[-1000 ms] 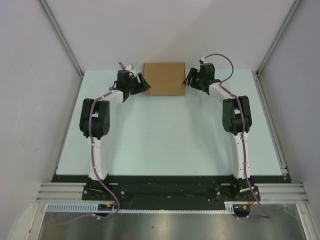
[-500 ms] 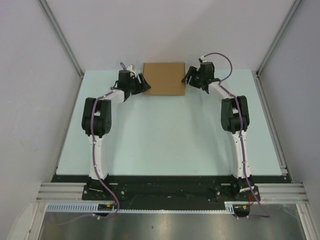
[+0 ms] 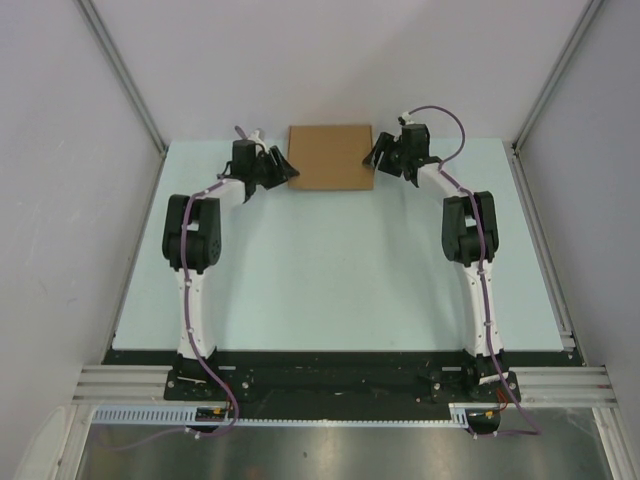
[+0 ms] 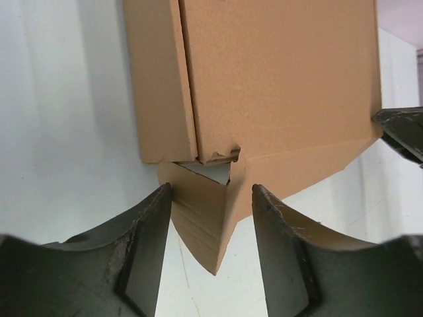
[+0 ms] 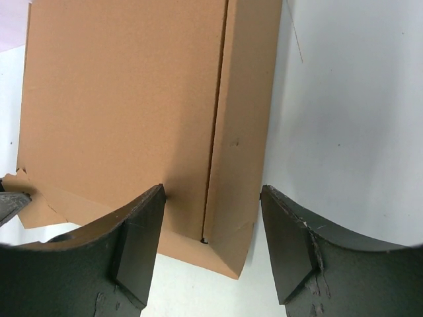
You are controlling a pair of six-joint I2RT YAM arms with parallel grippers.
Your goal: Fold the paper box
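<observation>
The paper box [image 3: 330,157] is being shown largely assembled: its top panel is lying closed and flat, and its side walls are being seen folded down. At the box's near left corner a pointed flap [image 4: 201,224] is sticking out, so tucking it in is being judged the work left. The far edge of the bench [image 3: 330,280] is running just behind the box. The left gripper [image 3: 283,165] is being held at that near left corner, jaws apart around the flap; whether the flap is being pinched cannot be told. The right gripper [image 3: 378,157] is being held open at the box's near right corner, the right side wall [image 5: 241,132] being straddled.
</observation>
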